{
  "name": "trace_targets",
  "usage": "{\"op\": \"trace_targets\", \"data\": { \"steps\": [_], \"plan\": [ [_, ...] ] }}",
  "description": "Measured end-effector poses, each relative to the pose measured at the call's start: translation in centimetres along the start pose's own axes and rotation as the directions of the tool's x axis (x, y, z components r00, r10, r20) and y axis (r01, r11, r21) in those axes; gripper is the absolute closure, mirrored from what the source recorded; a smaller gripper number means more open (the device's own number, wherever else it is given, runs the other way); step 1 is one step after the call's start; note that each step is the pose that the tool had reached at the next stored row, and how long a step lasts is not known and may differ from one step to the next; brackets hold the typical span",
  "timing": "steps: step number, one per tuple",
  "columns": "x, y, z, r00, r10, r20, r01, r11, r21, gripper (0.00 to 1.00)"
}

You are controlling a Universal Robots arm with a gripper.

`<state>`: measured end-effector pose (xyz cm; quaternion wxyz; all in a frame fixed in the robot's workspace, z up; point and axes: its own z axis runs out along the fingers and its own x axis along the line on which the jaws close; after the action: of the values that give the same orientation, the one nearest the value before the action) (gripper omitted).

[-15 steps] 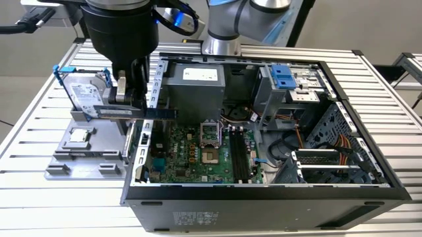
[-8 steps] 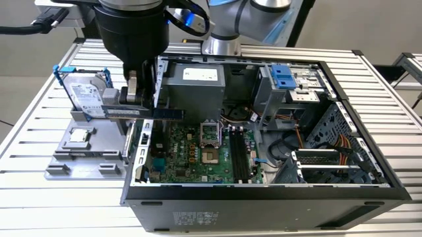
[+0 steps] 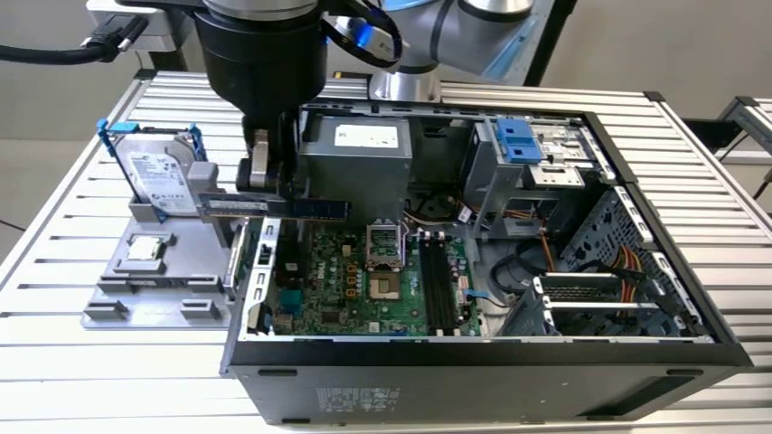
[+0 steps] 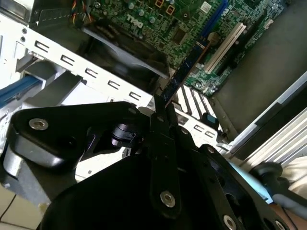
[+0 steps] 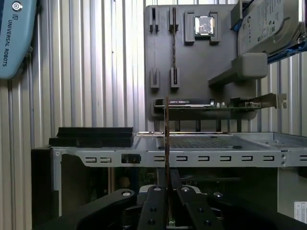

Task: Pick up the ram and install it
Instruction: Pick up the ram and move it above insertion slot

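Your claw (image 3: 271,192) is clenched on the ram (image 3: 316,209), gripping the stick roughly at mid-length so that it hangs level and on edge in the air. Take the open computer case (image 3: 483,380) as your reference, lying on its side on the bench (image 3: 49,362). The stick is held above the case's side wall, the one on the exterior view's left. One end reaches in over the motherboard (image 3: 362,280) inside the case, and the other end points out past that wall.

In the second wrist view the fingers (image 4: 165,158) close on the stick (image 4: 187,71), which runs out from them over the green board. In the first wrist view you see it edge-on as a thin line (image 5: 166,139) crossing in front of the case wall.

The long black slots (image 3: 440,280) lie deeper inside the case, well apart from the stick, so the ram is carried but not yet seated.

Just outside the case, against the same wall, a grey tray (image 3: 121,285) rests on the bench. On it a hard drive (image 3: 157,167) in a blue frame stands upright, away from the case wall. A small silver chip (image 3: 145,246) lies flat on the tray (the square one, not your part). An expansion card (image 5: 211,103) stands in the tray right beside the case wall.
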<state>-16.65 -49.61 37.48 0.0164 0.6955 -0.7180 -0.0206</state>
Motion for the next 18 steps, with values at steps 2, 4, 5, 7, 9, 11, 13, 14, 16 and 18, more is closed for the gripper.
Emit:
{"op": "trace_targets", "data": {
  "steps": [2,4,5,7,9,11,13,14,16,18],
  "plan": [
    [-0.01,-0.25,-0.01,1.0,0.0,0.0,0.0,1.0,-0.0005,1.0],
    [-0.02,-0.47,-0.02,1.0,0.0,0.0,0.0,1.0,-0.0009,1.0],
    [-0.02,-0.59,-0.03,1.0,0.0,0.0,0.0,1.0,-0.0012,1.0],
    [-0.03,-0.82,-0.04,1.0,0.0,0.0,0.0,1.0,-0.0016,1.0],
    [-0.03,-1.05,-0.05,1.0,0.0,-0.0001,0.0,1.0,-0.002,1.0],
    [-0.04,-1.27,-0.07,1.0,0.0,-0.0001,0.0,1.0,-0.0024,1.0],
    [-0.05,-1.5,-0.08,1.0,0.0,-0.0001,0.0,1.0,-0.0029,1.0],
    [-0.05,-1.62,-0.09,1.0,0.0,-0.0001,0.0,1.0,-0.0031,1.0],
    [-0.06,-1.87,-0.1,1.0,0.0,-0.0001,0.0,1.0,-0.0036,1.0],
    [-0.07,-2.13,-0.11,1.0,0.0,-0.0001,0.0,1.0,-0.0041,1.0]
  ]
}}
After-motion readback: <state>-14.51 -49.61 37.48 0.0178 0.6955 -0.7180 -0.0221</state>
